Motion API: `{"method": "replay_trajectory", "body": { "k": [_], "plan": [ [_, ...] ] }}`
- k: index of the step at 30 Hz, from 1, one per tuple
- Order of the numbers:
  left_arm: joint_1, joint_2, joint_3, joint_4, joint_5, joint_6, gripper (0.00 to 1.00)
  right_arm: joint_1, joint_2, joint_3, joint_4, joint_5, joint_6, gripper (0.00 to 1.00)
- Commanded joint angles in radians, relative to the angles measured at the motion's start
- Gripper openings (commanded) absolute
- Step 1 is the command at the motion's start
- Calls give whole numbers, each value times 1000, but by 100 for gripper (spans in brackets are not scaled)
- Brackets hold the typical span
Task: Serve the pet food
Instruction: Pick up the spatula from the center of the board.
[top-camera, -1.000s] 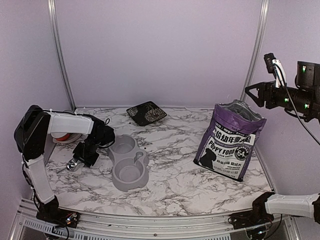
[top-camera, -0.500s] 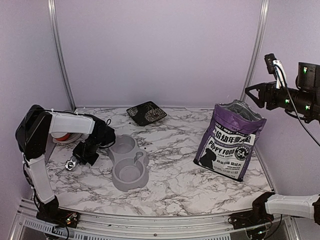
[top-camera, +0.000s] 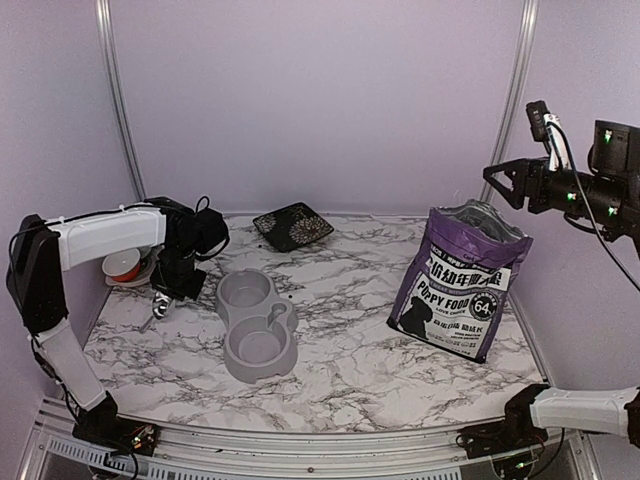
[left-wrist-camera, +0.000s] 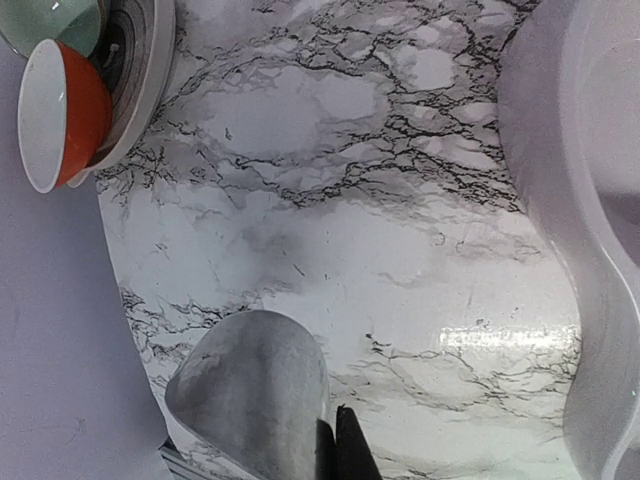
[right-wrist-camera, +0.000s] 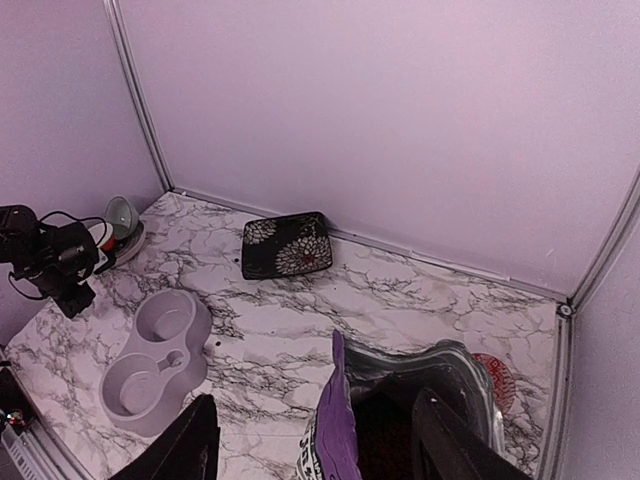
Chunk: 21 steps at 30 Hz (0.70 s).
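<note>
My left gripper (top-camera: 163, 297) is shut on a shiny metal scoop (top-camera: 158, 304) and holds it just above the table, left of the grey double bowl (top-camera: 257, 326). In the left wrist view the scoop's bowl (left-wrist-camera: 250, 392) hangs beside my closed fingers (left-wrist-camera: 352, 452), with the double bowl's rim (left-wrist-camera: 560, 190) at the right. The purple-and-white PUPPY FOOD bag (top-camera: 459, 282) stands open at the right. My right gripper (top-camera: 492, 186) is open and empty, high above the bag. In the right wrist view the gripper (right-wrist-camera: 315, 400) looks down on the bag's dark mouth (right-wrist-camera: 420, 395). Pet food shows dimly inside.
A black flowered plate (top-camera: 293, 226) lies at the back. An orange-and-white cup (left-wrist-camera: 62, 112) and a green bowl (left-wrist-camera: 55, 15) are stacked on a dish at the far left (top-camera: 125, 268). A red patterned dish (right-wrist-camera: 492, 378) lies behind the bag. The purple walls stand close.
My left gripper has lifted the scoop off the table and carried it toward the back, and the arm has stretched out. My right gripper has hardly moved.
</note>
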Motion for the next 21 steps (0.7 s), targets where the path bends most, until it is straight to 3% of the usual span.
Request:
{"method": "replay_trajectory", "body": {
  "k": [1, 9, 16, 21],
  "plan": [
    [-5, -77, 14, 12, 41, -5, 0, -5, 2, -15, 80, -71, 55, 63],
    [-5, -173, 18, 48, 79, -25, 0, -5, -1, -97, 190, -167, 113, 63],
    [-5, -235, 134, 86, 115, -80, 0, -3, 23, -138, 308, -240, 157, 62],
    [-5, -265, 173, 188, 220, -148, 0, 4, 21, -177, 344, -248, 180, 61]
  ]
}}
